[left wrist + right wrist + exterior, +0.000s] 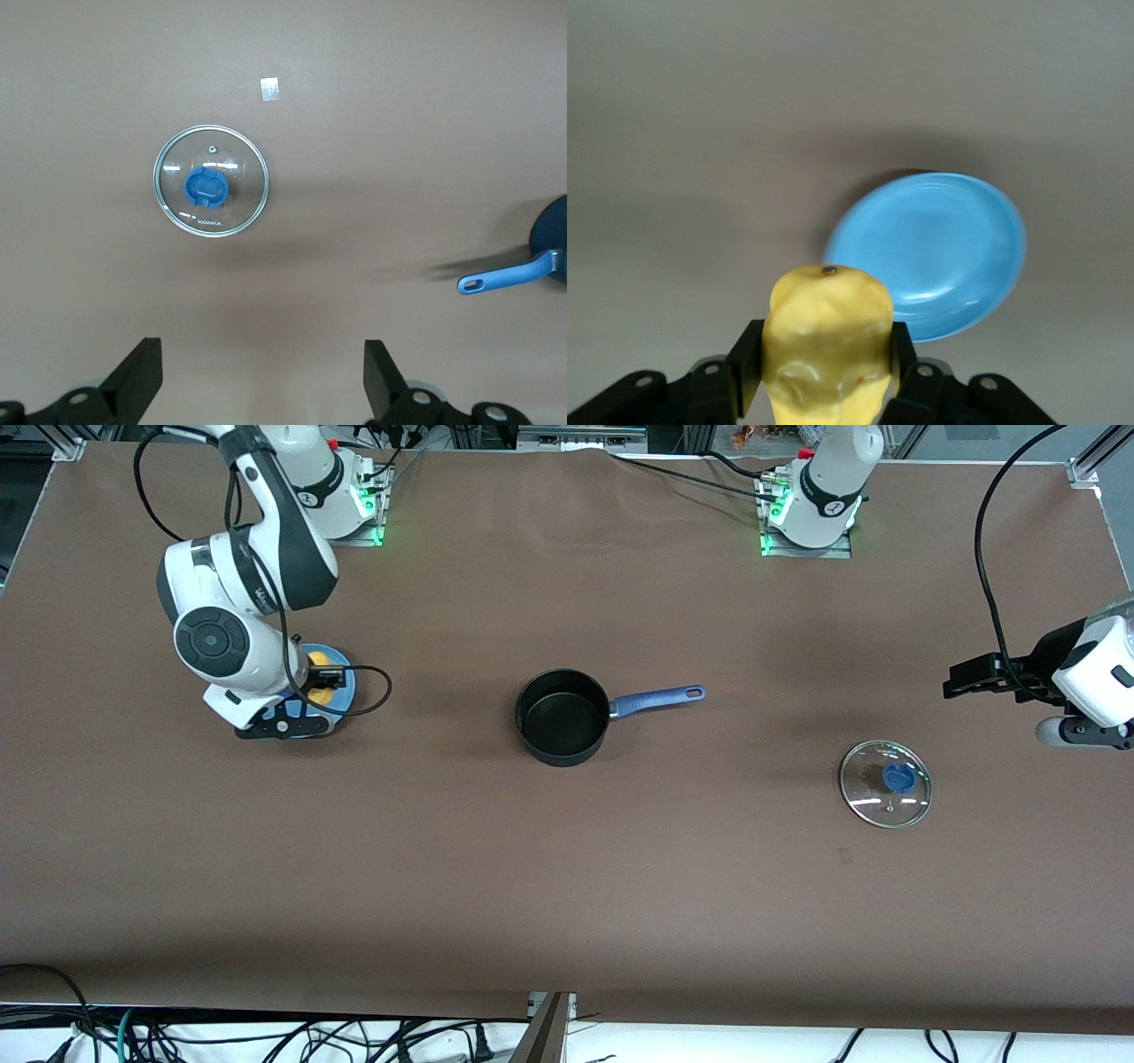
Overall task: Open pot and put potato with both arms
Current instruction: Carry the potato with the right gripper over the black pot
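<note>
The black pot [563,717] stands uncovered at the table's middle, its blue handle [660,700] pointing toward the left arm's end; the handle's end also shows in the left wrist view [505,279]. My right gripper [319,682] is shut on the yellow potato [828,345] and holds it over the light-blue plate [347,682]; the potato [316,659] shows only partly in the front view. My left gripper [261,363] is open and empty, up over the table's left-arm end [1076,731], beside the lid.
The glass lid [886,784] with a blue knob lies flat on the table, nearer the front camera than the left gripper; it also shows in the left wrist view [211,181]. A small tape mark [270,88] lies near it. The plate [948,248] holds nothing.
</note>
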Available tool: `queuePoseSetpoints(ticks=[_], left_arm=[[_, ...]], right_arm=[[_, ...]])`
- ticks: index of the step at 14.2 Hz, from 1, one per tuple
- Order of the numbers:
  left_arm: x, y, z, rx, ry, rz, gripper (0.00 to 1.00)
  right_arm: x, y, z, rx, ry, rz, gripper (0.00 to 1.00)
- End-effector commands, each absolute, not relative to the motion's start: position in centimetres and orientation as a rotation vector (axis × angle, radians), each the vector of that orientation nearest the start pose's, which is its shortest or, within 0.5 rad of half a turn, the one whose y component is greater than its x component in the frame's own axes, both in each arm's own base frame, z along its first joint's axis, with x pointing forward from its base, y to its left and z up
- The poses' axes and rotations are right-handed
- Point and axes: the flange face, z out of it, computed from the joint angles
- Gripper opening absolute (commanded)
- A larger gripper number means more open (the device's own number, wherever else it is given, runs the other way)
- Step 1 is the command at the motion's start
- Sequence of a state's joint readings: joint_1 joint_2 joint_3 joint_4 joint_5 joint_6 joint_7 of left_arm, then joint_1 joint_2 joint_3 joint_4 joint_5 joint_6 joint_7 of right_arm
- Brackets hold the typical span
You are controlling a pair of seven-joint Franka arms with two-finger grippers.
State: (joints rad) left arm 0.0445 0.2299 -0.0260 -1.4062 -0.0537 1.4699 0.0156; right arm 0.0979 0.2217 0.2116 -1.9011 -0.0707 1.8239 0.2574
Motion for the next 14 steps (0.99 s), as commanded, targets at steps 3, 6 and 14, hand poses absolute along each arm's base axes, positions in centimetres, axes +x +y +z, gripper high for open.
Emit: queuePoseSetpoints(ticks=[3,6,14], left_arm=[[60.6,-0.6,56.7,-3.169,-0.076,0.265,1.00],[60.6,-0.8,56.8,-3.167,-0.091,0.265,1.00],[60.7,-0.6,56.6,-3.166,-0.094,0.267,1.00]], right_arm=[[57.3,27.3,38.7,-3.113,0.057,0.409,0.30],[57.6,35.7,37.2,-3.076,0.227,0.401,0.29],[55.9,48.9,30.6,-2.944,0.318,0.168,0.22]])
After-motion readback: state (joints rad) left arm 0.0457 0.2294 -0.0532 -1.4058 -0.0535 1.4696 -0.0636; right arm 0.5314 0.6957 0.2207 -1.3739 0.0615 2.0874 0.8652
